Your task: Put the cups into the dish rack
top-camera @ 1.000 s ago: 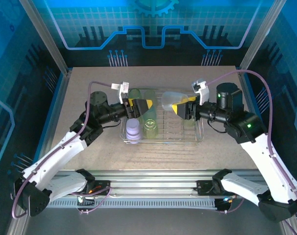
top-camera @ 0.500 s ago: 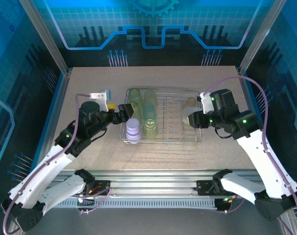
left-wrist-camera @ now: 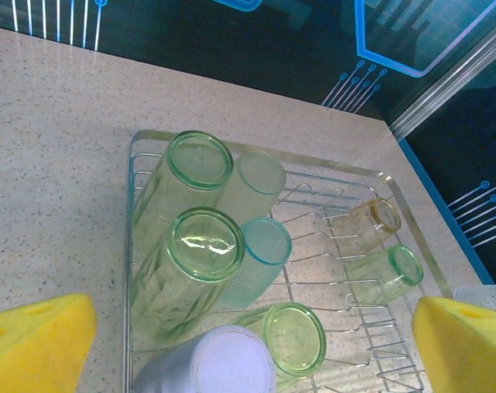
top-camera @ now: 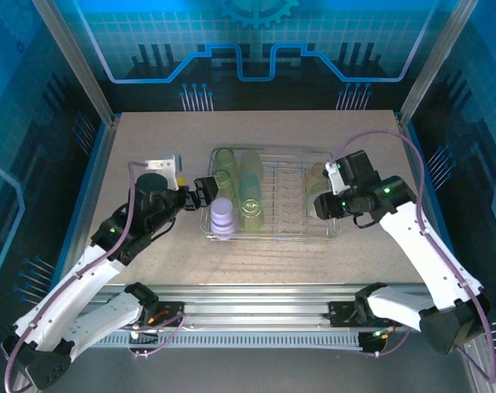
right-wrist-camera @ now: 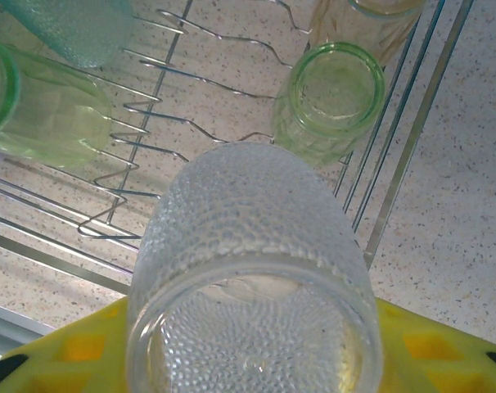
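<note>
**A:** Speckled beige tabletop (top-camera: 150, 139), blue-lit panels (top-camera: 248, 49) behind it. Where is the dish rack?

**B:** The wire dish rack (top-camera: 272, 238) sits mid-table between the two arms. Eight cups are already in it. Three green tumblers (left-wrist-camera: 200, 246), a pale one (left-wrist-camera: 260, 173) and a teal tumbler (left-wrist-camera: 263, 254) crowd the left end, with a lavender cup (left-wrist-camera: 207, 368) at the near left corner. A tan cup (left-wrist-camera: 372, 219) and a small green cup (left-wrist-camera: 394, 268) lie at the right end.

**A:** And the left gripper?

**B:** The left gripper (top-camera: 203, 191) hangs just outside the rack's left rim. Its jaws are spread wide with nothing between them.

**A:** The right one?

**B:** The right gripper (top-camera: 322, 205) has its yellow pads (right-wrist-camera: 428, 344) clamped on a clear pebbled tumbler (right-wrist-camera: 252, 246), over the rack's right end and just beside the small green cup. I can't tell whether it touches the wires
</note>
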`<state>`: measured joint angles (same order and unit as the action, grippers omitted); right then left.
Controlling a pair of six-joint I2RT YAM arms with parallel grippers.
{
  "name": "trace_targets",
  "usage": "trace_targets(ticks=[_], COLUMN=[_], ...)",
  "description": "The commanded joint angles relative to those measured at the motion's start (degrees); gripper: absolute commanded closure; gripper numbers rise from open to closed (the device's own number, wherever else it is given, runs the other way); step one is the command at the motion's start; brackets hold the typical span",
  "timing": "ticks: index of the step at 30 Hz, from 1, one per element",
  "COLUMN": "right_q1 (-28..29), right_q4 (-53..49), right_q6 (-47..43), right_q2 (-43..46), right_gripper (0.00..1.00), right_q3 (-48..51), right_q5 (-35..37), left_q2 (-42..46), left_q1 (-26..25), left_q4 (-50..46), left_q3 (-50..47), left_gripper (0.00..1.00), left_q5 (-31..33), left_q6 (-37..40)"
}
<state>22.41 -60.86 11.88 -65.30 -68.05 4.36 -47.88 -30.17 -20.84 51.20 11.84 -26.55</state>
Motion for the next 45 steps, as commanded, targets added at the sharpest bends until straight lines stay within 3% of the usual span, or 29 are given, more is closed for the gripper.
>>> trace_targets(ticks=[1,17,28,45], right_q1=[-0.9,-0.9,-1.1,-0.3], right_q4=[1.0,5.8,11.0,7.6], right_q6=[-0.8,-0.7,-0.4,-1.5], right_q2=[-1.3,-5.7,-8.8,-14.4], right_gripper=[0.65,0.63,0.55,0.31], right_q3=[1.5,8.2,11.8,8.6], right_q5=[0.9,1.7,0.1,1.0], left_q2=[0.6,3.0,3.3,3.7], left_q1=[-0.1,-0.1,-0.1,-0.1], left_q4=[-0.8,-1.8,-2.8,-3.4], left_q3=[-0.7,-2.3,-2.6,-3.3], left_gripper=[0.01,0.01,0.01,0.01], left_q5=[1.6,3.9,4.4,5.6], left_q6=[2.0,2.7,2.8,3.0])
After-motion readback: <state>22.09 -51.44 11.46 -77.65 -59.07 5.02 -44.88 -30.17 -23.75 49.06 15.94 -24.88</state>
